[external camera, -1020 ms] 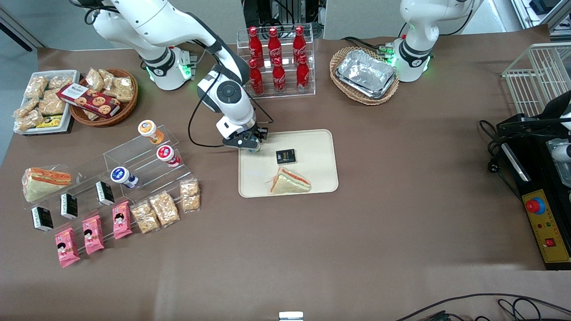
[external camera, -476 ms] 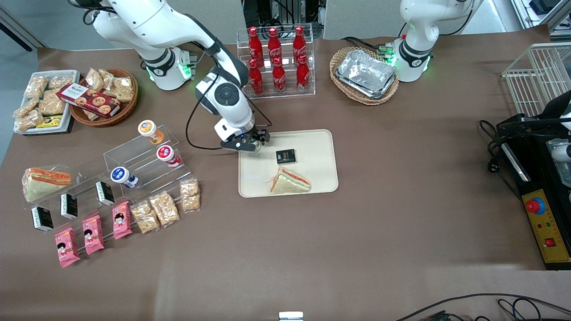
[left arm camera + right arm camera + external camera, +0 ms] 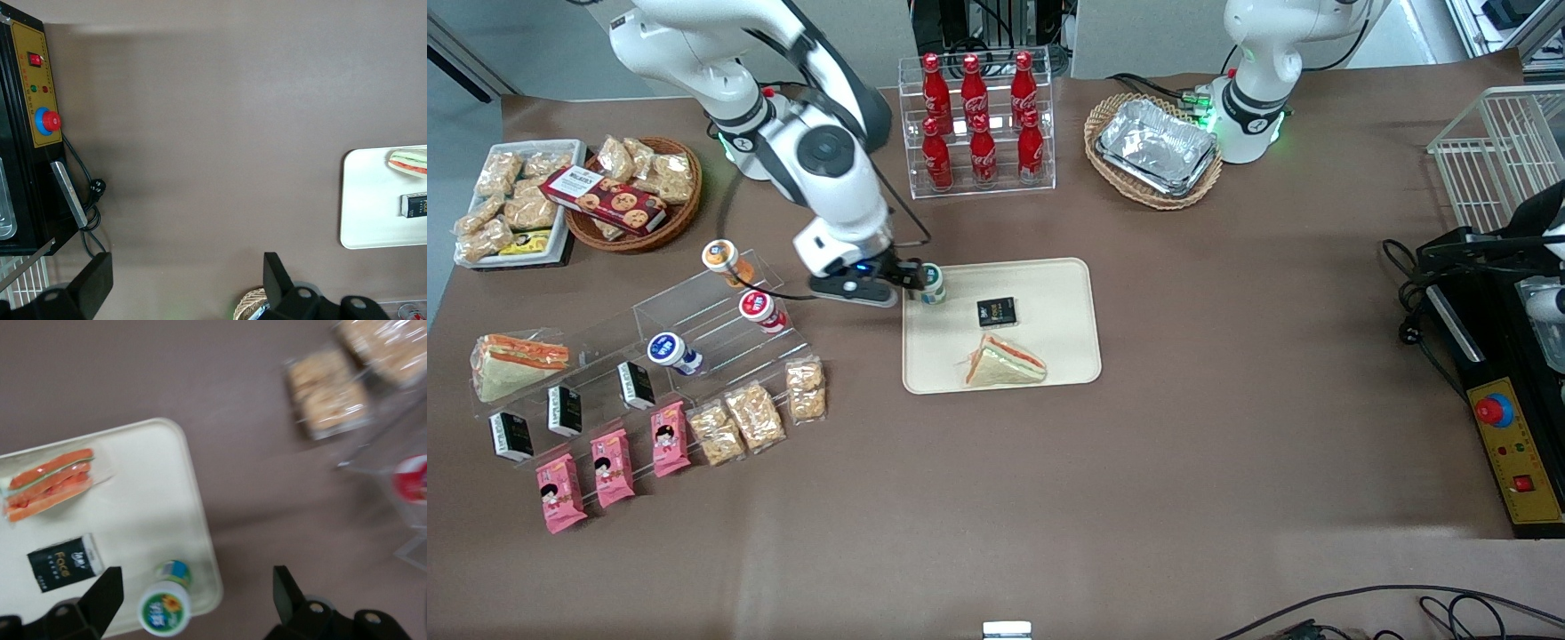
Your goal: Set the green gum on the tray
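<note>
Standing upright on the tray (image 3: 1049,356), green gum (image 3: 933,284) sits well below the gripper's (image 3: 907,277) released fingers.

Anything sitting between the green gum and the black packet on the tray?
No. In the front view only bare tray separates the green gum from the black packet; the right wrist view agrees. The gripper is open high above the gum.

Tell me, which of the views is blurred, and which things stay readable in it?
Right wrist view: smeared, snack packs worst; green gum and tray readable. Front view: sharp, open gripper high above the gum. Left wrist view: sharp too.
</note>
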Robot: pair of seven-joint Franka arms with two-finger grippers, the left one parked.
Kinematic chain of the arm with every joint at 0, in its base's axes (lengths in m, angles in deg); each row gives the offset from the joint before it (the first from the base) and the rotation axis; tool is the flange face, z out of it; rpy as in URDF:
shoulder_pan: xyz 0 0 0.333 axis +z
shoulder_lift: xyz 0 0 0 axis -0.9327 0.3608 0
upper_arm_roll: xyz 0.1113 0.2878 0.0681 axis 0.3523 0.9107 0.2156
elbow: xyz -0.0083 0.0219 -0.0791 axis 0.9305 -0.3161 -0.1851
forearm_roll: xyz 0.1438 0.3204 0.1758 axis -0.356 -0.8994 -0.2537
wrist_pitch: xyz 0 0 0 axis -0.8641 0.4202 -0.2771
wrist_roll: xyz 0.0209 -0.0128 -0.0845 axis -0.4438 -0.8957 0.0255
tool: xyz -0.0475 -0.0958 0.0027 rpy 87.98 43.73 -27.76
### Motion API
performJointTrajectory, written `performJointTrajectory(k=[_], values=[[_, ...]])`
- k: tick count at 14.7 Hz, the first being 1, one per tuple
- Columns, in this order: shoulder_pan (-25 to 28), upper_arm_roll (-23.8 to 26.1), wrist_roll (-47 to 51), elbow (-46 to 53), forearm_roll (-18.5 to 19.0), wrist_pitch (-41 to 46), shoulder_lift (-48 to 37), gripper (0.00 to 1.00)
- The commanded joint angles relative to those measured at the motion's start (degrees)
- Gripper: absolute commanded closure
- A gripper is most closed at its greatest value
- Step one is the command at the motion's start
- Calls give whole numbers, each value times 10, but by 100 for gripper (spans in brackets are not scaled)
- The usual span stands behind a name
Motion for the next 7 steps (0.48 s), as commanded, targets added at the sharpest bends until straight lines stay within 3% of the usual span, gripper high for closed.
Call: performJointTrajectory(k=[1, 5, 7], values=[[-50, 4, -132, 107, 4, 182, -16, 0], [-182, 3, -381, 113, -10, 236, -82, 0], [-237, -9, -453, 113, -50, 259, -111, 0]])
